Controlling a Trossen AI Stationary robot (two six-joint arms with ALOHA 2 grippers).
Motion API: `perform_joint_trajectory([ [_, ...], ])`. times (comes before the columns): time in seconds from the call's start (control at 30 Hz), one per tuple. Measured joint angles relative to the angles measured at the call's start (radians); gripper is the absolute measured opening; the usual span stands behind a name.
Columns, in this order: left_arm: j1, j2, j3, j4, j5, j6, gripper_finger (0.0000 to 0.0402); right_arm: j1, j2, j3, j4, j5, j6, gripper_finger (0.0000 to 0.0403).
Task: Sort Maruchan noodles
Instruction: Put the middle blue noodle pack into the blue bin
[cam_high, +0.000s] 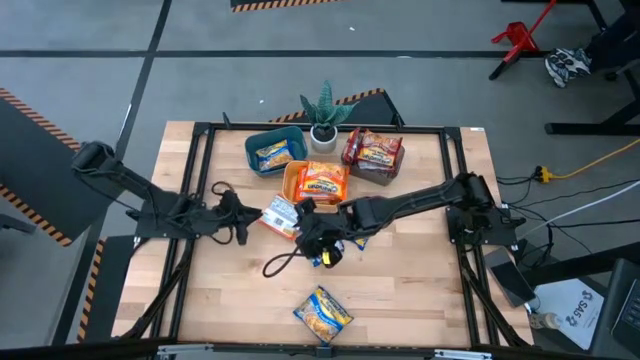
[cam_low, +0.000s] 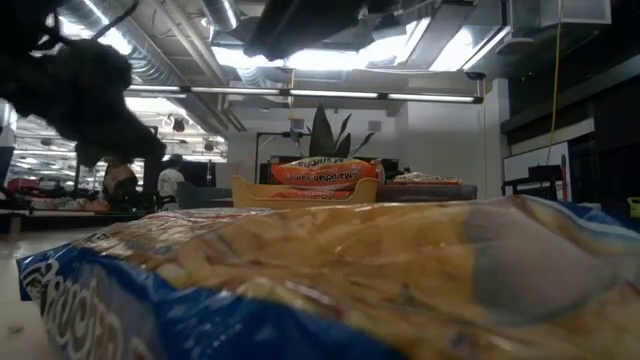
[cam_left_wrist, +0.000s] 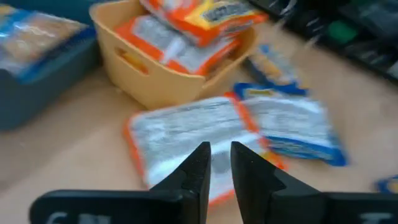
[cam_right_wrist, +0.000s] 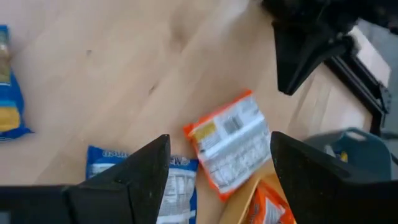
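From my station I saw both dark arms stretched low toward the middle of the wooden bench (cam_high: 420, 290), the right claw (cam_high: 318, 245) spread wide above loose packets and the left claw (cam_high: 243, 218) nearly pinched shut, holding nothing, just beside an orange-edged packet (cam_left_wrist: 186, 140). I counted three bins at the far side: a teal bin (cam_high: 250, 150), an orange bin (cam_high: 291, 180) and a grey bin (cam_high: 372, 176), each holding Maruchan noodles (cam_high: 322, 183). One blue-and-yellow packet (cam_high: 321, 314) lay alone near the front edge, with a potted plant (cam_high: 324, 110) behind the bins and grey floor around.
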Motion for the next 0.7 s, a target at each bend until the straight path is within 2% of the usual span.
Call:
perform_joint_trajectory([
  [0.1,0.055,0.063,0.060,-0.173,0.009,-0.002,0.0045,0.000,0.009,0.002,0.010,-0.001,0.014,0.0262],
  [0.17,0.095,0.097,0.070,-0.194,0.050,-0.002,0.0037,0.000,0.019,0.001,0.008,-0.007,0.013,0.0262],
  [0.3,0.179,0.173,0.063,-0.182,0.131,-0.001,0.0017,0.000,0.052,0.001,0.042,-0.006,0.007,0.0262],
  [0.4,0.209,0.207,0.062,-0.144,0.133,0.024,0.0003,-0.001,0.089,0.001,0.054,-0.006,0.005,0.0262],
  [0.47,0.219,0.222,0.062,-0.084,0.137,0.075,0.0002,-0.001,0.116,0.001,0.070,-0.006,0.005,0.0262],
  [0.57,0.235,0.236,0.062,0.014,0.199,0.160,0.0002,-0.001,0.152,0.001,0.091,-0.006,0.004,0.0262],
  [0.7,0.261,0.264,0.062,0.050,0.274,0.197,0.0001,-0.001,0.185,0.000,0.086,-0.005,0.009,0.0262],
])
